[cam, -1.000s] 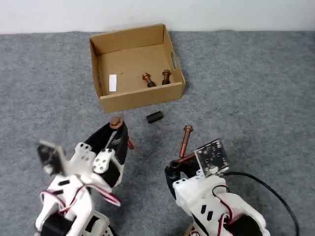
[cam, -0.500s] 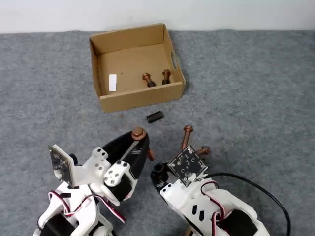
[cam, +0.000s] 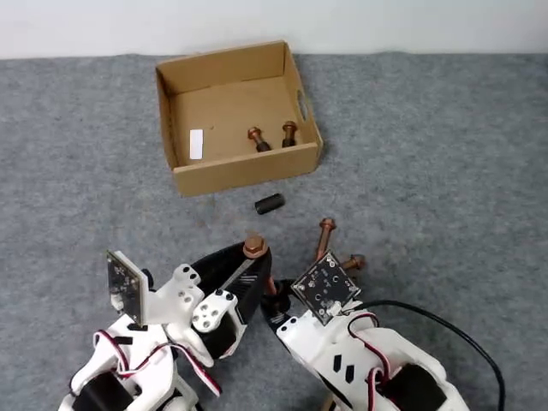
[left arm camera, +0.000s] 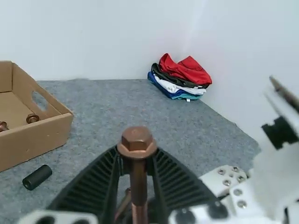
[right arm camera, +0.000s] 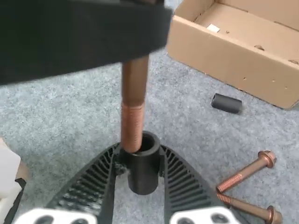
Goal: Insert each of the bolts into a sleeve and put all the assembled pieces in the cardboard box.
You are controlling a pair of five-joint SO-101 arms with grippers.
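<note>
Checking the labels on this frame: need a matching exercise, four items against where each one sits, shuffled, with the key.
Items
1. upright bolt
2. upright sleeve
3. loose sleeve
4. two assembled pieces

Places
A. inside the cardboard box
B. in the right gripper
C. lying on the grey carpet, outside the box
D. in the left gripper

Pairs: 1-D, 2-B, 3-C, 4-A

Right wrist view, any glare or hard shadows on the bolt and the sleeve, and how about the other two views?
Right wrist view: no glare; the bolt shows a soft sheen, and the sleeve in the right tool looks matte. Left wrist view: a mild highlight on the bolt's head, under even light. High view: only a faint soft shadow along the near wall of the cardboard box.
</note>
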